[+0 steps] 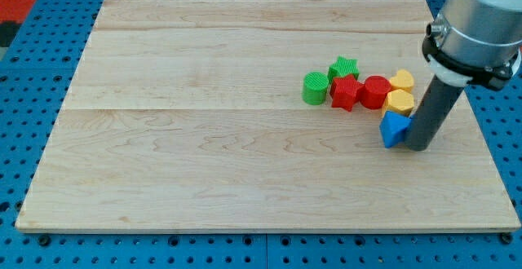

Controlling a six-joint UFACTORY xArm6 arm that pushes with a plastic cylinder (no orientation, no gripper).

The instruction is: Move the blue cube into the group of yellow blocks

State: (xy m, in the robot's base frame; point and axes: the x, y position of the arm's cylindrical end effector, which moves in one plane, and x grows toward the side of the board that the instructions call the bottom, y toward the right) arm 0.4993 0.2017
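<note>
The blue cube (pixel 393 129) sits at the view's right of the wooden board (pixel 204 155), just below the lower of two yellow blocks (pixel 400 101) and touching it. The second yellow block (pixel 401 80) lies right above that one. My tip (pixel 419 146) rests on the board against the blue cube's right side. The dark rod rises from it to the grey arm at the view's top right.
A red cylinder (pixel 376 91) and a red star-shaped block (pixel 346 93) lie left of the yellow blocks. A green star-shaped block (pixel 343 68) and a green cylinder (pixel 315 87) lie further left. The board's right edge is close to my tip.
</note>
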